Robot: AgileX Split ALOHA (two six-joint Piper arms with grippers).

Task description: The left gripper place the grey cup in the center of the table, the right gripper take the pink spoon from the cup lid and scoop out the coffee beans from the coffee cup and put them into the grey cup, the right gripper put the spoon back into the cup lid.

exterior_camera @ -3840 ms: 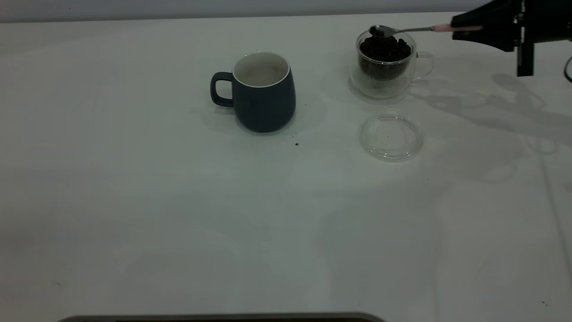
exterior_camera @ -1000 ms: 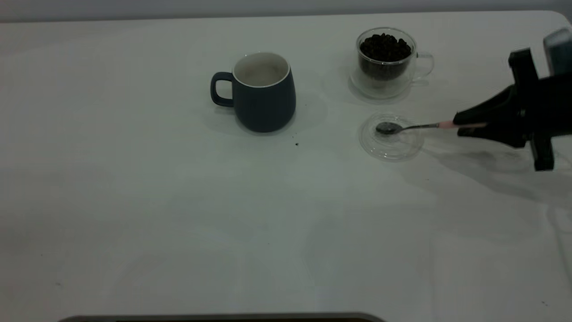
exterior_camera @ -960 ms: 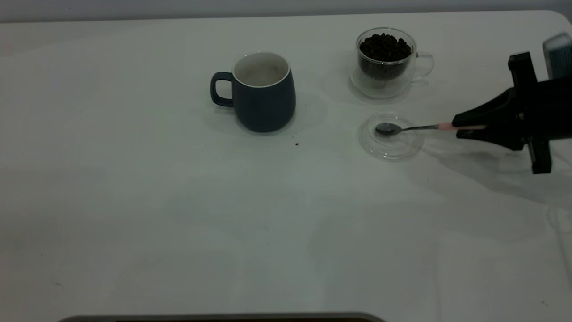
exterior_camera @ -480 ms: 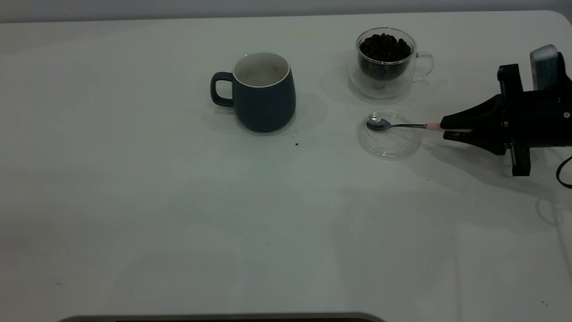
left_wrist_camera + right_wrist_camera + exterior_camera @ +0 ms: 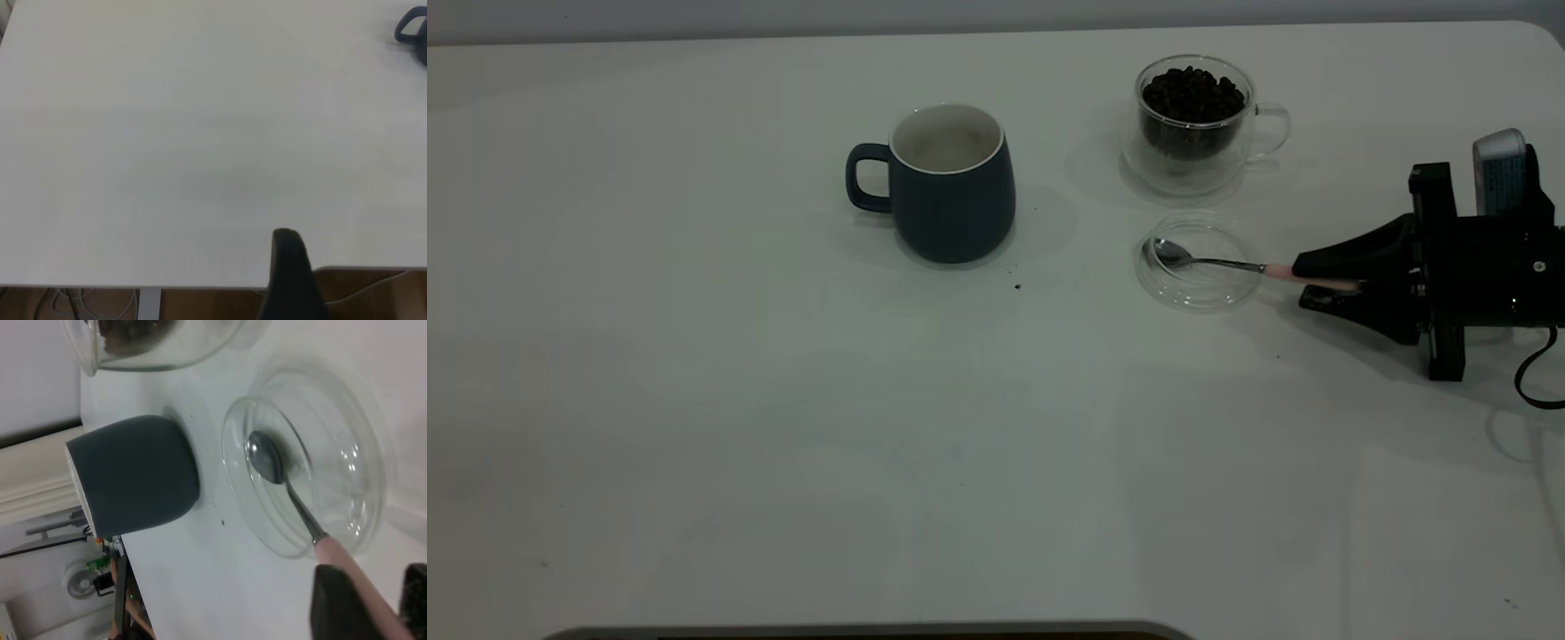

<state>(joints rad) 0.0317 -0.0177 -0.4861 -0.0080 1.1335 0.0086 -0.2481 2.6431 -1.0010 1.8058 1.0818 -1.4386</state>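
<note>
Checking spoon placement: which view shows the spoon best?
Right wrist view: the spoon is close up, bowl inside the lid, handle in the right end effector. Exterior shows it small. Left wrist view doesn't show it.

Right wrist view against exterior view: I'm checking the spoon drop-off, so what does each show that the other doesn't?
Only the right wrist view shows the pink spoon's bowl lying inside the cup lid up close, with the handle between the right hand's fingers.

Only the exterior view shows most of the table, the grey cup's white inside, and the coffee beans heaped in the coffee cup.

Both show spoon, lid, grey cup, glass cup and right hand. The left hand appears in neither.
</note>
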